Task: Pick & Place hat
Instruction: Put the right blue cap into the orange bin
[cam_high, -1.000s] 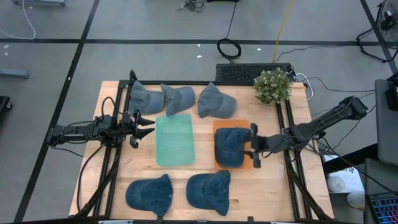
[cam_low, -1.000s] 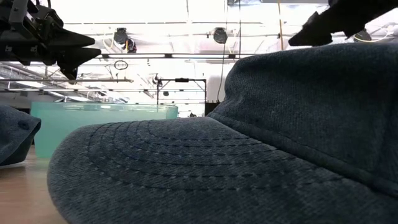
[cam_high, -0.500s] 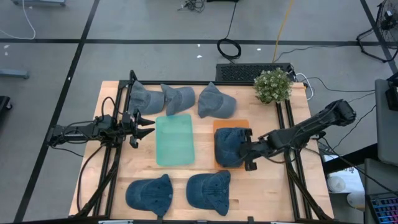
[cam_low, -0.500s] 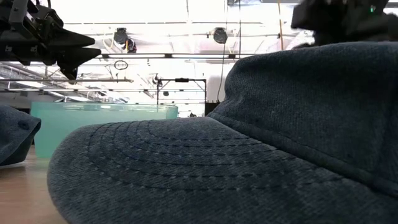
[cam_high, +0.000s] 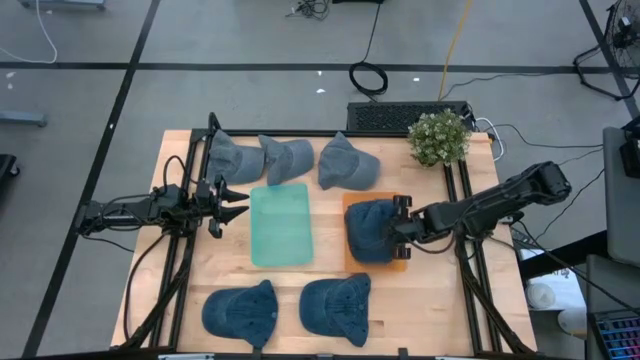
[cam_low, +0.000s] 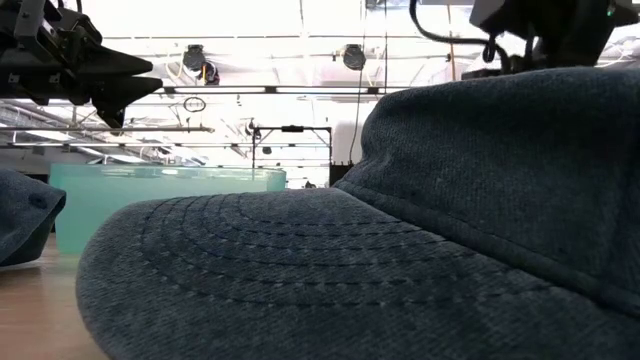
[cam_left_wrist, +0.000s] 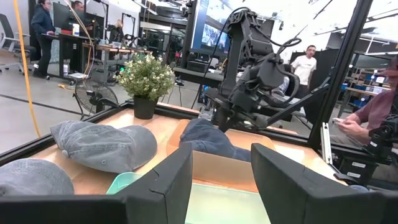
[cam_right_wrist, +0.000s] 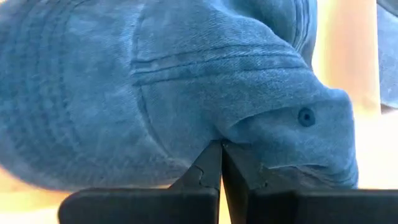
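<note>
Right fingers (cam_right_wrist: 221, 163) have pinched the hat (cam_high: 370, 230)

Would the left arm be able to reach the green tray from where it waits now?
Probably yes: the left gripper hovers open just beside the green tray, with nothing between them; the right gripper is busy pinching the hat.

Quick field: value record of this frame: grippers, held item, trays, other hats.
right gripper: shut on the hat, pinching a fold of its cloth
hat location: on the orange tray
left gripper: open, holding nothing, beside the green tray
other hats: three along the far edge, two along the near edge
plant: far right corner
</note>
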